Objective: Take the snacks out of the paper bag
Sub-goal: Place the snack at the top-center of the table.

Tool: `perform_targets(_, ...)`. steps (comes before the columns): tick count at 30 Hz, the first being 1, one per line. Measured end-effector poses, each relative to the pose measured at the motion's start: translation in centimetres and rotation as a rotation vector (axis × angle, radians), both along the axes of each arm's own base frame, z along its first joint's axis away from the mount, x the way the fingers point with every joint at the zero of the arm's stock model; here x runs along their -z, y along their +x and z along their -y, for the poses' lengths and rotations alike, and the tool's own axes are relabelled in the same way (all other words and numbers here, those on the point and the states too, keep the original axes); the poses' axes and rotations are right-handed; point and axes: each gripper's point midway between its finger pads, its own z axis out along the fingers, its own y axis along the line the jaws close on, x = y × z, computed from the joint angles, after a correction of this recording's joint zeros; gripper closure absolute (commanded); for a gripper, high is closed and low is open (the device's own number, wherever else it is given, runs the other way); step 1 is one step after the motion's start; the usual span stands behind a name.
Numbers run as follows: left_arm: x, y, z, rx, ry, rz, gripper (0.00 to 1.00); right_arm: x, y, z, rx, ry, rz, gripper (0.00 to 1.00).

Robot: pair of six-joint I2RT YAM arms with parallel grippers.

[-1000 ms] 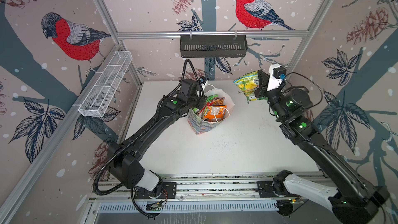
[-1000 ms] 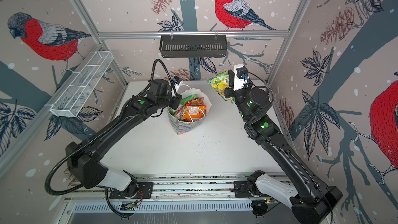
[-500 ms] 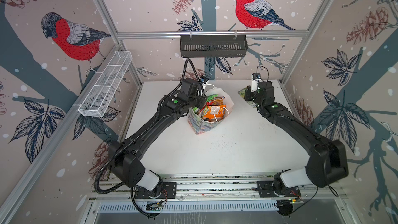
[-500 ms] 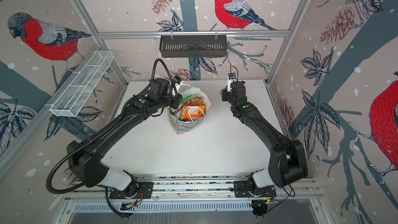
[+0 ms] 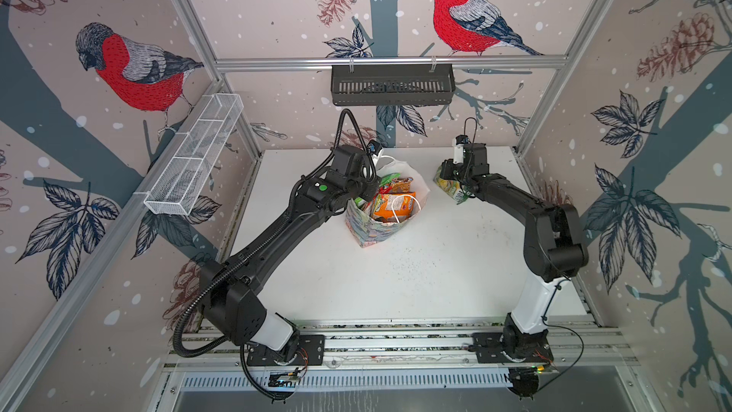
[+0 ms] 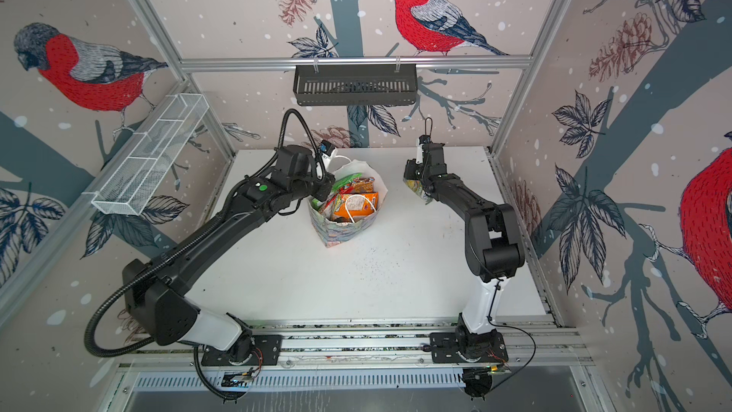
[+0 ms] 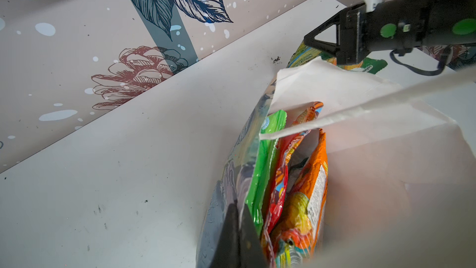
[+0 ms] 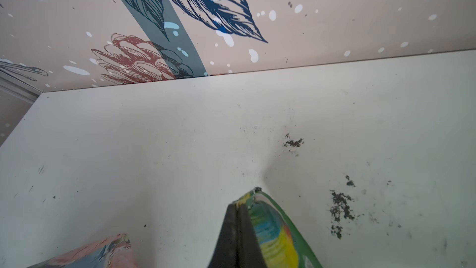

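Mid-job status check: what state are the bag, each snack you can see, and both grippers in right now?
paper bag: upright, mouth open, one wall pinched.
left gripper: shut on the paper bag's wall.
bright green packet: inside bag, standing on edge.
red packet: inside bag.
orange packet: inside bag.
green-yellow packet: outside bag, held by its edge.
right gripper: shut on green-yellow packet.

No text can be read anywhere. Fine print is seen on the orange packet and lettering on the green-yellow packet. Both are too blurred.
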Motion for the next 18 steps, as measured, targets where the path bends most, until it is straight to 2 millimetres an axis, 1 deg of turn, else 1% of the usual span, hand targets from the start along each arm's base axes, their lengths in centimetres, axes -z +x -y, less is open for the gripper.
perform_targets(3, -0.1, -0.1, -0.1, 0.000, -0.002, 0.002, 1.00, 1.8, 0.6, 0.2, 0.012, 0.004, -0.053, 1.00)
perform_targets(10, -0.2, -0.2, -0.1, 0.000, -0.003, 0.004, 1.00, 4.2, 0.6, 1.6, 0.054, -0.018, -0.113, 0.98)
perform_targets(12, -0.3, -0.2, -0.2, 0.000, -0.004, 0.005, 1.00, 4.5, 0.4, 1.7, 0.055, -0.019, -0.127, 0.96)
perform_targets(14, -0.3, -0.2, -0.2, 0.000, -0.004, 0.005, 1.00, 4.5, 0.3, 1.6, 0.043, -0.009, -0.132, 0.99)
perform_targets(18, -0.3, -0.2, -0.2, 0.000, -0.004, 0.006, 1.00, 4.8, -0.3, 0.7, 0.007, 0.014, -0.149, 1.00)
